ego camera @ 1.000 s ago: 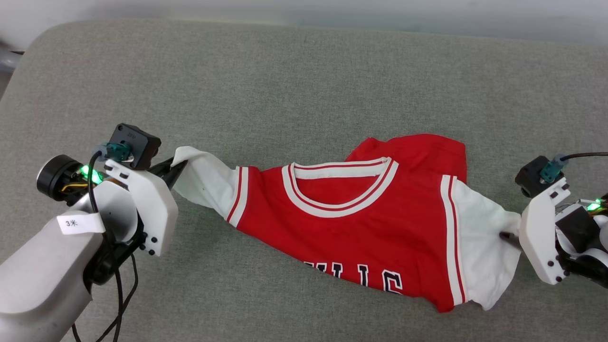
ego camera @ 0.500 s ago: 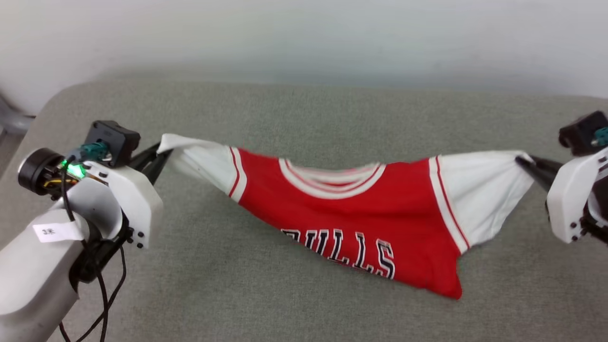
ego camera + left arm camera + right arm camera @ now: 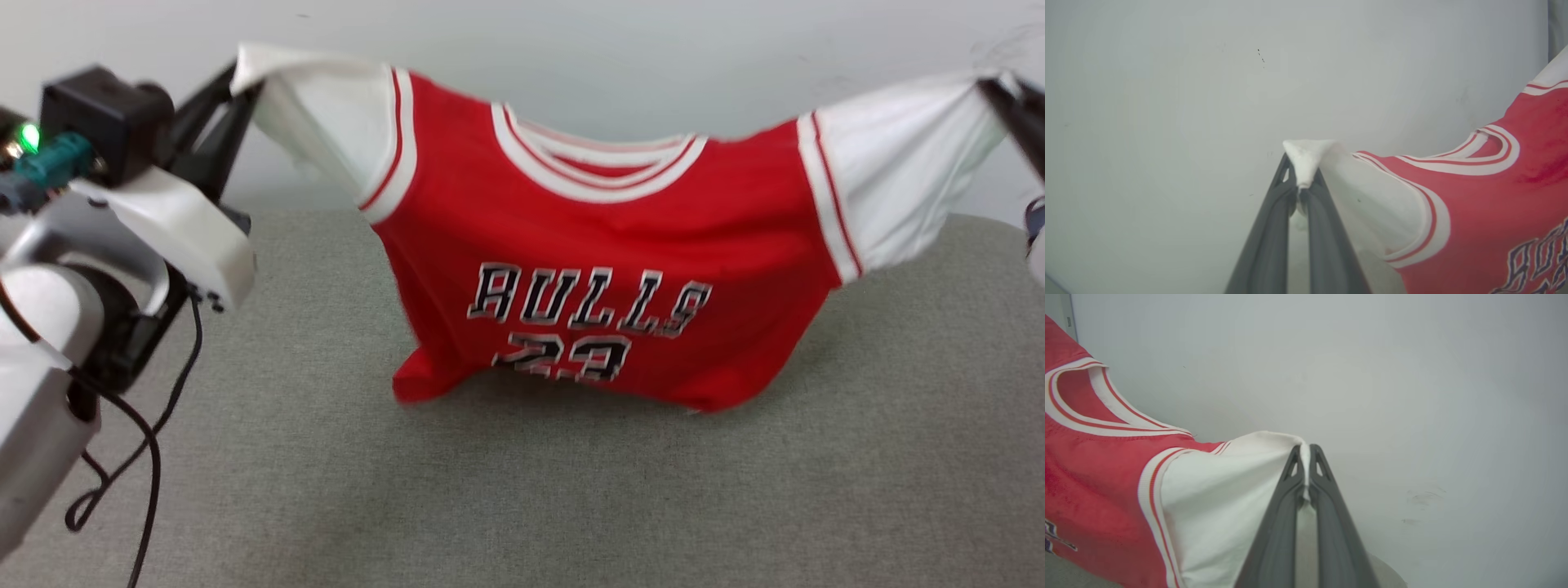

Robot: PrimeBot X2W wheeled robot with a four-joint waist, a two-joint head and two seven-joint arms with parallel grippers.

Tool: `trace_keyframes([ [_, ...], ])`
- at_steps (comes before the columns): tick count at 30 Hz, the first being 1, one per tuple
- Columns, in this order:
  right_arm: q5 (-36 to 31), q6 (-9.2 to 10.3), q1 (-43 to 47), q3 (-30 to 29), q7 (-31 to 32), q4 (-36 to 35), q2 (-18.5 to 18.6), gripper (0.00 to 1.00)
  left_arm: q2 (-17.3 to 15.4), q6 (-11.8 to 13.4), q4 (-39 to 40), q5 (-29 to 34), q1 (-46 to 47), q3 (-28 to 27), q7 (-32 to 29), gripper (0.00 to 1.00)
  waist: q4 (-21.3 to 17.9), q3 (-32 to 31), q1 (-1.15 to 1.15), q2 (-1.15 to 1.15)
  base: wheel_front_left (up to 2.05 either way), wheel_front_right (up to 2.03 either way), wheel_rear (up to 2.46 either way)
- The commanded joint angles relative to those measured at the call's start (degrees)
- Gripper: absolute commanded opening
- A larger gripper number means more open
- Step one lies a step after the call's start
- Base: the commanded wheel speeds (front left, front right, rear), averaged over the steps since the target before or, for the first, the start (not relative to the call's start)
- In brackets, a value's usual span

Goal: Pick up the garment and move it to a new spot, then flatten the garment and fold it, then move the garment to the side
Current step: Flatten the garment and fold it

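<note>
A second ago the garment (image 3: pixel 596 245) lies slack on the grey cushion (image 3: pixel 522 506). Now it hangs lifted and spread between both arms, its hem low over the cushion. The left gripper (image 3: pixel 1302 183) is clamped tight on the left sleeve tip, and the right gripper (image 3: pixel 1306 457) on the right sleeve tip. The pick-up looks done, and carrying it to a new spot likely follows. Count: 1 garment, 2 sleeves, 2 grippers.

Bright, even light; slight motion blur.
</note>
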State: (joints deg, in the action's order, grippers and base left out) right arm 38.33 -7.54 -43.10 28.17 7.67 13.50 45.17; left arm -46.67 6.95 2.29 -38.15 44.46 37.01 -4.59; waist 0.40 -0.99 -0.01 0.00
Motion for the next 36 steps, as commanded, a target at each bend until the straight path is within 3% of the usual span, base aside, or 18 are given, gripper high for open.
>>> trace_keyframes([
  [1, -0.83, 0.1, -1.17, -1.62, 0.1, -0.82, -0.47, 0.0, 0.0, 0.35, 0.59, 0.53, 1.43, -0.48, 0.25, 0.0, -0.13, -0.08, 0.01, 0.0, 0.0, 0.0, 0.0],
  [7, -5.26, 0.1, -3.55, -10.3, 1.71, -5.11, -2.92, 0.0, 1.45, -0.35, 1.92, 1.64, 9.21, -2.2, -0.25, 0.0, -0.49, 0.25, 0.01, 0.0, 0.0, 0.0, 0.0],
  [18, -10.6, 0.1, -11.72, -15.68, 6.46, -9.11, -7.21, 0.0, 6.2, -2.5, -2.96, 2.02, 21.64, -3.58, 0.27, 0.0, -0.87, 6.55, 0.01, 0.0, 0.0, 0.0, 0.0],
  [28, -13.63, 0.09, -27.32, -13.76, 7.01, -1.52, -8.27, 0.0, 11.3, -5.31, -13.71, 3.68, 34.82, -3.29, 1.28, 0.0, -0.34, 19.5, 0.01, 0.0, 0.0, 0.0, 0.0],
  [36, -16.62, 0.1, -44.21, -9.78, 3.44, 8.32, -9.98, 0.0, 15.83, -7.59, -25.74, 5.77, 48.68, -3.75, 4.39, 0.0, -0.65, 28.42, 0.01, 0.0, 0.0, 0.0, 0.0],
])
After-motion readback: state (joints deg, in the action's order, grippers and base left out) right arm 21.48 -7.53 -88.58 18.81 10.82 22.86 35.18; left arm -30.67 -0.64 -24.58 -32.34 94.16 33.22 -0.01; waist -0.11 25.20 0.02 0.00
